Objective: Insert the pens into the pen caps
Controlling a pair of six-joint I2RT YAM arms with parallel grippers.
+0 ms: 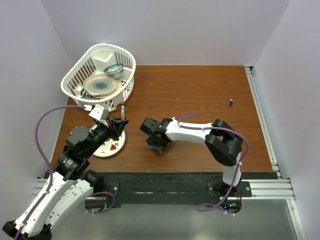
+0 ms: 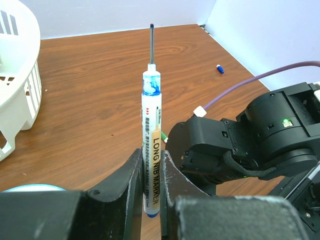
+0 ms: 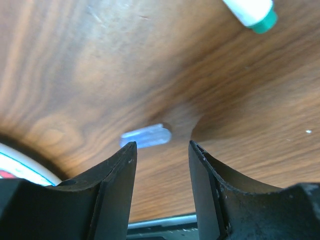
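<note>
My left gripper [image 2: 151,151] is shut on a white marker pen [image 2: 151,130] with blue ends. It holds the pen above the table, its long dark nib pointing away; the pen also shows in the top view [image 1: 122,111] by the left gripper [image 1: 121,123]. My right gripper [image 3: 161,145] is open, pointing down close over a pale grey-purple cap [image 3: 146,136] that lies on the wood just past its fingertips. A white pen with a green end [image 3: 252,12] lies beyond it. A small blue cap [image 1: 231,102] lies far right, also seen in the left wrist view [image 2: 219,69].
A white basket [image 1: 75,80] with dishes stands at the back left. A small plate [image 1: 111,147] lies under the left gripper, and its rim shows in the right wrist view [image 3: 20,167]. The right arm [image 1: 195,132] stretches across the table's middle. Walls close in at the left, back and right.
</note>
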